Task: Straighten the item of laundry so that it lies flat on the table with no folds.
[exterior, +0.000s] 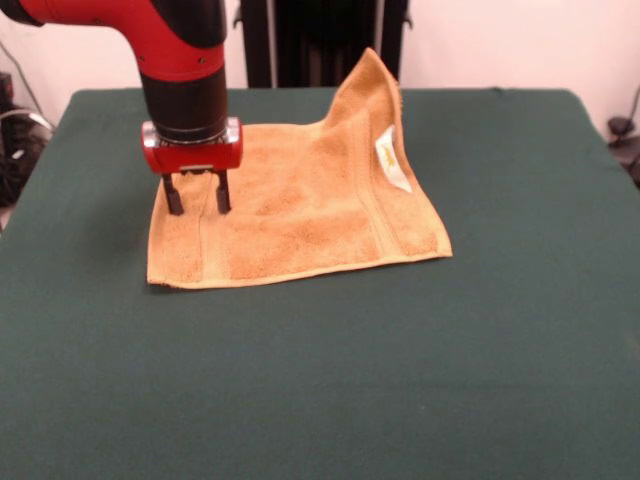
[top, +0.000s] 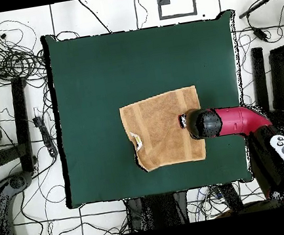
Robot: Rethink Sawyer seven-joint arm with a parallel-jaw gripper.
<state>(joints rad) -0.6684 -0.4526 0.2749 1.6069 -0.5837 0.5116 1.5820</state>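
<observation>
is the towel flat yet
Not yet. The towel is mostly spread, but its far corner by the label stands folded up.

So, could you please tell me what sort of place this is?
Most likely a robotics lab: a green-clothed table set up as a test surface, loose cables across a tiled floor, and a red robot arm over a towel.

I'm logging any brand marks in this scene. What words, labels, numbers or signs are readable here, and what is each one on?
No text can be read in either view.
White label on the towel: carries a small yellowish mark, too small and blurred to read.
Claw, arm and table: no markings visible.
</observation>
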